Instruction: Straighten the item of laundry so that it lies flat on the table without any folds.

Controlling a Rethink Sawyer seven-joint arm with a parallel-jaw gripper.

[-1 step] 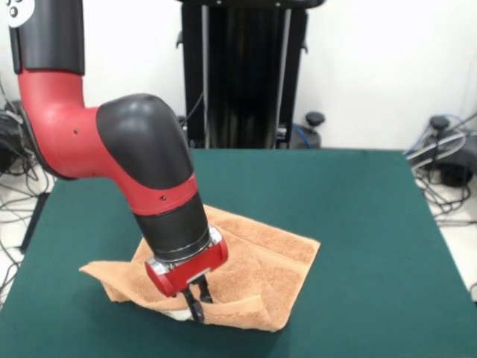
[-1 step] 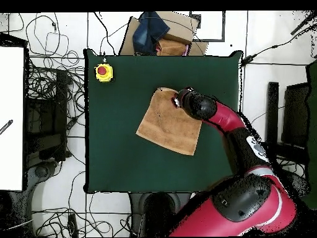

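One folded towel (image 1: 246,272) under the pincer (image 1: 195,302), touching its near edge.

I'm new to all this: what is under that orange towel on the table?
Around the towel only the green table shows, so it seems to lie straight on that. The robot's hand grips its folded near edge. Anything beneath the folds is covered.

Tool (image 1: 195,301) gripping the folded near edge of the peach towel (image 1: 261,261).
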